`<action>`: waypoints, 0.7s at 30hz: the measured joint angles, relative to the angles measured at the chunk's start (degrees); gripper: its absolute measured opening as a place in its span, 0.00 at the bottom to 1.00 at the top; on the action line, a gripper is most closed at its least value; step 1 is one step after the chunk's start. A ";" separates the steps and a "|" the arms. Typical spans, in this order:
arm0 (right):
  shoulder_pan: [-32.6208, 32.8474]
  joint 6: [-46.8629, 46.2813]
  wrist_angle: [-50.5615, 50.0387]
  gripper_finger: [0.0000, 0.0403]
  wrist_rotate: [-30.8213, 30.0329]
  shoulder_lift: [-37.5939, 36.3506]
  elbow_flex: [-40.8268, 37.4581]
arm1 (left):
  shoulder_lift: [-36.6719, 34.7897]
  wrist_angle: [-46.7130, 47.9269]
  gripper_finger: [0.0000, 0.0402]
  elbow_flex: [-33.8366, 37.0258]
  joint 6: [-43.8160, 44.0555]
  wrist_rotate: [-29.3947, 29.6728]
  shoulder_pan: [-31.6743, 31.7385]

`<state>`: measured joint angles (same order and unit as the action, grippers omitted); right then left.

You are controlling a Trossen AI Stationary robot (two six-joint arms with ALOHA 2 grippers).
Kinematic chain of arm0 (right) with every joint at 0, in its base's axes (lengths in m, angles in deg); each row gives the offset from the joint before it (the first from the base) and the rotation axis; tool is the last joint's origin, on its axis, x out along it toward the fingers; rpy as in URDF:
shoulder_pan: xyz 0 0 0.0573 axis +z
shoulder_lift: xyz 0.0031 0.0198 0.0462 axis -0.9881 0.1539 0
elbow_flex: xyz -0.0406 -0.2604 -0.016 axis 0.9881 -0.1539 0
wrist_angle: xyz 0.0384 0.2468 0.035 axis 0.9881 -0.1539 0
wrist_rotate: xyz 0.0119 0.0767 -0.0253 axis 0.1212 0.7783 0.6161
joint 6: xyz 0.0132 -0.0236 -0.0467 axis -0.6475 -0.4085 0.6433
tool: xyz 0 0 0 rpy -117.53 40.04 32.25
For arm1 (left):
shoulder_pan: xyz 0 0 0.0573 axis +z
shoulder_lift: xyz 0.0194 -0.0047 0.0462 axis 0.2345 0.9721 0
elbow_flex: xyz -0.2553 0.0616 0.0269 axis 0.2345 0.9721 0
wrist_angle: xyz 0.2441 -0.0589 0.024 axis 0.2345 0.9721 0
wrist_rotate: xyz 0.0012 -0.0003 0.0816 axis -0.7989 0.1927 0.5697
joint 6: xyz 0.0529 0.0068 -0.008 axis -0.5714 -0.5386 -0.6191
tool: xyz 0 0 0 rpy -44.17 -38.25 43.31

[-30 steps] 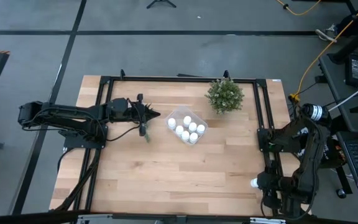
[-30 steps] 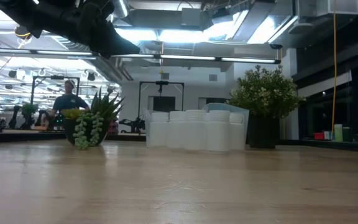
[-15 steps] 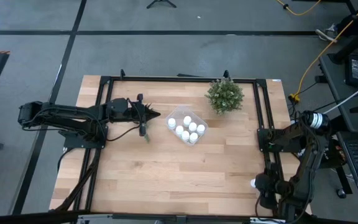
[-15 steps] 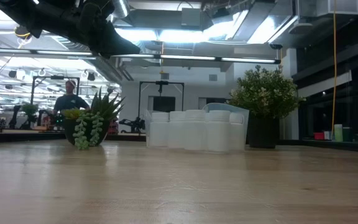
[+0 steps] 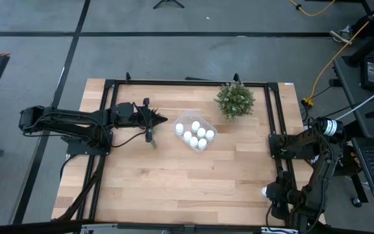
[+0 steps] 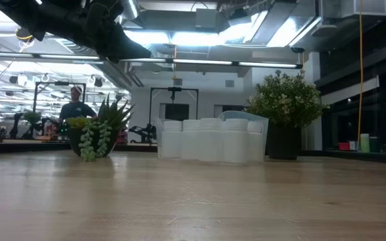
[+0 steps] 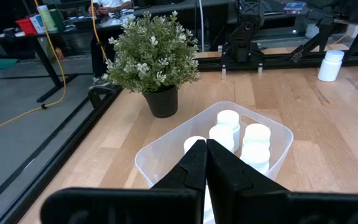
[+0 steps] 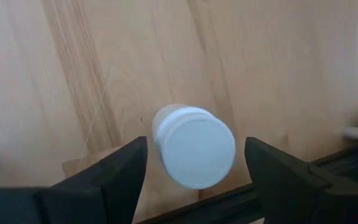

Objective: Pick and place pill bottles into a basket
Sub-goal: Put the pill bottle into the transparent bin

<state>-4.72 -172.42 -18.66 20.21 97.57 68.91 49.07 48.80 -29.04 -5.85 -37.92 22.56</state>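
The basket [image 5: 195,133], a clear tub, stands on the table at mid-far and holds several white pill bottles [image 5: 196,126]. It also shows in the left wrist view [image 7: 160,155] and the low view [image 6: 243,120]. One lone pill bottle [image 8: 194,146] stands upright on the table by the near right corner [image 5: 265,191]. My right gripper [image 8: 196,163] is open above it, with one finger on either side of the cap and not touching. My left gripper [image 7: 205,155] [image 5: 159,119] is shut and empty, raised just left of the basket.
A bushy potted plant [image 5: 234,99] stands at the far right of the basket. A small succulent plant [image 5: 150,135] sits below my left gripper. Black frame rails [image 5: 274,117] run along the table's sides. A person [image 6: 74,107] stands in the room behind.
My right arm's elbow has shifted a little toward the table's right and near side, while its gripper stays over the lone bottle. The bottles and basket have not moved.
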 joint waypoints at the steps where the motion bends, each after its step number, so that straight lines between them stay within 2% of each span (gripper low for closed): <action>1: 0.00 -0.02 0.04 0.67 0.00 0.00 0.00 | 0.01 0.00 0.01 0.00 0.00 0.00 0.00; 8: -0.11 -2.06 1.03 0.59 -0.35 0.00 0.00 | 0.00 0.00 0.01 0.00 -0.02 0.00 0.00; 17: -0.60 -2.97 1.71 0.37 -0.62 -0.02 0.02 | -0.01 0.00 0.01 0.00 -0.02 0.00 0.00; 21: -1.27 -2.99 1.71 0.37 -0.61 -0.02 0.02 | 0.00 0.02 0.01 0.00 -0.04 0.00 0.00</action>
<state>-5.99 -175.42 -16.95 19.60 97.55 68.93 49.07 48.82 -29.04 -5.90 -37.92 22.56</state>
